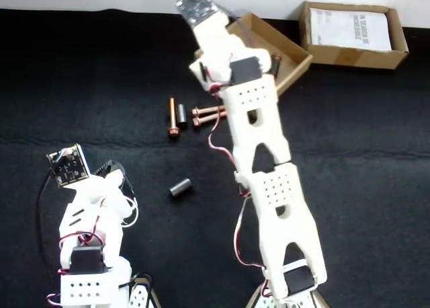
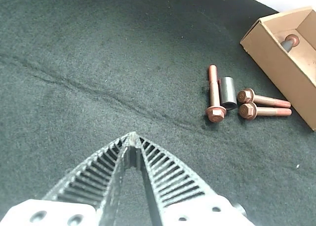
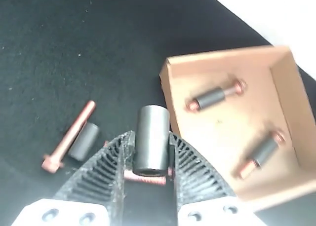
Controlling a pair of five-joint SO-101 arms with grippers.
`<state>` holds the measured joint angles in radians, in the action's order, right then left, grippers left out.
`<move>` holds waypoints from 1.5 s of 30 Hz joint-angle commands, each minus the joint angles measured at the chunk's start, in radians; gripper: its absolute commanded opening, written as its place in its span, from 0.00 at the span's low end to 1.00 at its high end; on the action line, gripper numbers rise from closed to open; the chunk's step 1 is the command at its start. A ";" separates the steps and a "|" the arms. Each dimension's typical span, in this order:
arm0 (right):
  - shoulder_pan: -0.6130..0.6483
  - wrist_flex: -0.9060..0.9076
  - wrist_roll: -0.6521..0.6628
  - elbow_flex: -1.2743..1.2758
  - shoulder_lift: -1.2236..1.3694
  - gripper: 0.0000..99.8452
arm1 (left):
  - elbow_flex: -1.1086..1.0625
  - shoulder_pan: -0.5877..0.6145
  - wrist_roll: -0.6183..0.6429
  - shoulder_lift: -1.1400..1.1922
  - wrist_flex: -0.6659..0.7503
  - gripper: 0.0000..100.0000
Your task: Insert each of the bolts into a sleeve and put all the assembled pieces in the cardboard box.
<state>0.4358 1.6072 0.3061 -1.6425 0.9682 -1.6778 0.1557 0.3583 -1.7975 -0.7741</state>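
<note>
Bolts lie loose on the black mat (image 1: 80, 79). You have one bolt (image 2: 213, 93) right beside a dark sleeve (image 2: 227, 93). A pair of bolts (image 2: 266, 110) rests side by side between that sleeve and the cardboard box (image 3: 227, 122). Another sleeve, the stray sleeve (image 1: 180, 187), lies alone, well apart from them. Your right gripper (image 3: 149, 137) pinches a held sleeve (image 3: 152, 120) just beside the box's wall. Two done pieces (image 3: 212, 96) lie inside the box, each a bolt in a sleeve. Your left gripper (image 2: 132, 137) has its tips pressed together with nothing in them, low over bare mat. A second box (image 1: 400, 39) with paper in it sits past the first.
</note>
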 commanded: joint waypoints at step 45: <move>-0.358 -0.214 -0.158 2.206 -1.184 0.01 | 1.130 -0.203 -0.120 1.225 -0.569 0.17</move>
<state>0.1105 1.4523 0.1573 0.5271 -0.1565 -0.6651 -0.0115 0.2340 -0.6928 -1.3111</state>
